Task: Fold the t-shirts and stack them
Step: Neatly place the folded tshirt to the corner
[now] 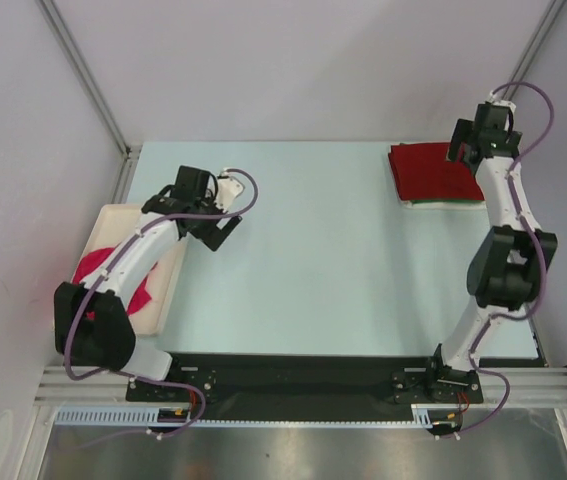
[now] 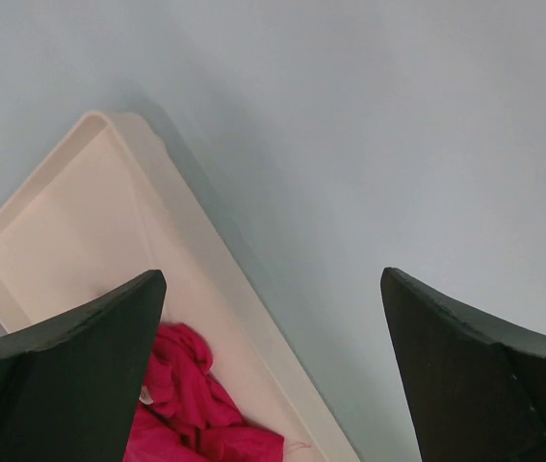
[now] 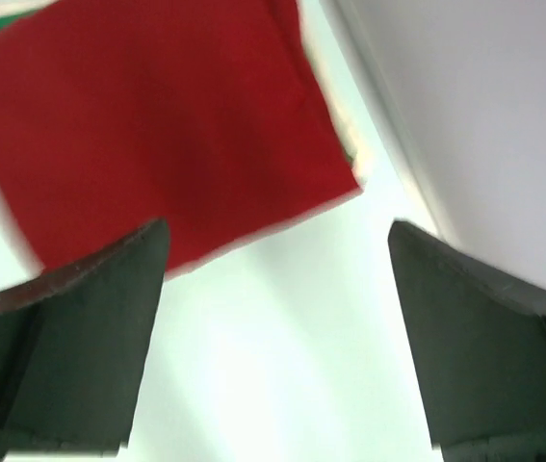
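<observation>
dark fingers frame both wrist views, so start there: the left gripper (image 2: 273, 279) hangs with its jaws spread wide and nothing between them, looking down past the rim of the tray (image 2: 61, 221), and the right gripper (image 3: 277, 226) is just as wide apart and just as empty, hovering by the red shirt (image 3: 157, 125) without touching it. now the score. over at the far right corner of the table (image 1: 313, 250) that red shirt lies flat, folded into a neat square, and thin strips of green and white shirt (image 1: 445, 204) peek out from underneath along its near edge. that reads as three shirts folded and stacked, red on top of green on top of white. neither gripper has a hold on the pile. across on the left it's a different story: the pink shirt (image 2: 191, 409) sits in the tray in a rumpled heap, partly hidden under the left arm from above, unfolded and well apart from the stack. so i'd call it three down, one to go. what's left, by my reckoning: lift the pink shirt out of the tray, spread it on the middle of the table, fold it, and carry it over onto the red one. the left gripper is the nearer one and ready wide, so it looks best placed for that pick, though it's not over the cloth yet.
</observation>
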You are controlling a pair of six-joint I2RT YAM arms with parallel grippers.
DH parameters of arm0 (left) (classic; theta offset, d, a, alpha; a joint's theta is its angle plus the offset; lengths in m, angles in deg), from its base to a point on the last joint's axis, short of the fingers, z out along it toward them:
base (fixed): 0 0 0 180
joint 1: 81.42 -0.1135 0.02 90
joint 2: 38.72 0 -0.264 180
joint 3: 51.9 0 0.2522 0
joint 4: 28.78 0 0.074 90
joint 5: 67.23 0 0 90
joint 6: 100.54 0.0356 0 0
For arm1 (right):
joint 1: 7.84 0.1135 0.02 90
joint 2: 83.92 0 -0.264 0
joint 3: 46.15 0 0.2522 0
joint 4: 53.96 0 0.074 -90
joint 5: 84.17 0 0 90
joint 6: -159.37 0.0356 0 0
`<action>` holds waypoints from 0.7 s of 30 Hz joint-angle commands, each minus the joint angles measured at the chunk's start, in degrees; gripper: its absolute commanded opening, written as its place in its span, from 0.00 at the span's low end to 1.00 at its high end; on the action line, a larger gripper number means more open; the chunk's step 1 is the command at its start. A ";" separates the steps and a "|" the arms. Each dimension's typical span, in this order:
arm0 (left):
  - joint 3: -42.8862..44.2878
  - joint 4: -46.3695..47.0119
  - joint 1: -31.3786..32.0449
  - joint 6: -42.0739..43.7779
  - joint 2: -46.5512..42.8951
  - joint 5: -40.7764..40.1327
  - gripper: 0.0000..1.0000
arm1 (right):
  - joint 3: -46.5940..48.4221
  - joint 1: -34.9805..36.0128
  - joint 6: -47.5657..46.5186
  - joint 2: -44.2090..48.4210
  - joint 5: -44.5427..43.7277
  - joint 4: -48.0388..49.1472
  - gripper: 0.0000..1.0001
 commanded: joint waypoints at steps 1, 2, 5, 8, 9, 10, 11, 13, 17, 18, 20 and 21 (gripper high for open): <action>-4.53 3.50 -2.55 0.13 -8.10 4.23 1.00 | -18.73 2.11 9.72 14.25 6.61 12.73 1.00; -7.85 5.25 -3.26 -0.04 -9.50 5.37 1.00 | -22.82 2.64 10.60 16.98 7.40 14.75 1.00; -14.90 9.12 -4.23 0.14 -15.92 6.43 1.00 | -38.73 4.31 14.64 27.87 9.60 21.00 1.00; -21.04 12.64 -5.02 -0.57 -20.76 6.96 1.00 | -50.49 5.97 18.25 36.85 12.59 24.70 1.00; -22.55 13.61 -5.11 -1.09 -21.72 6.70 1.00 | -52.72 6.77 18.87 38.61 12.59 25.32 1.00; -23.95 14.58 -5.28 -1.53 -23.39 6.53 1.00 | -55.27 7.38 20.00 42.54 11.98 25.23 1.00; -26.58 16.41 -5.46 -1.97 -23.93 6.35 1.00 | -57.30 8.17 20.19 44.15 11.19 25.15 1.00; -28.97 18.36 -5.64 -2.94 -25.24 6.00 1.00 | -63.01 11.06 20.71 47.84 9.08 25.23 1.00; -34.50 24.68 -5.73 -5.48 -27.44 5.47 1.00 | -70.31 12.57 23.00 56.27 8.72 25.58 1.00; -35.12 25.39 -5.72 -5.84 -27.53 5.38 1.00 | -72.67 12.49 23.26 57.51 8.81 26.19 1.00; -36.36 26.88 -5.81 -6.02 -27.88 5.12 1.00 | -74.80 12.57 23.35 60.49 9.68 26.99 1.00; -36.53 26.98 -5.81 -6.19 -28.06 5.03 1.00 | -75.50 12.49 23.53 61.47 9.78 27.25 1.00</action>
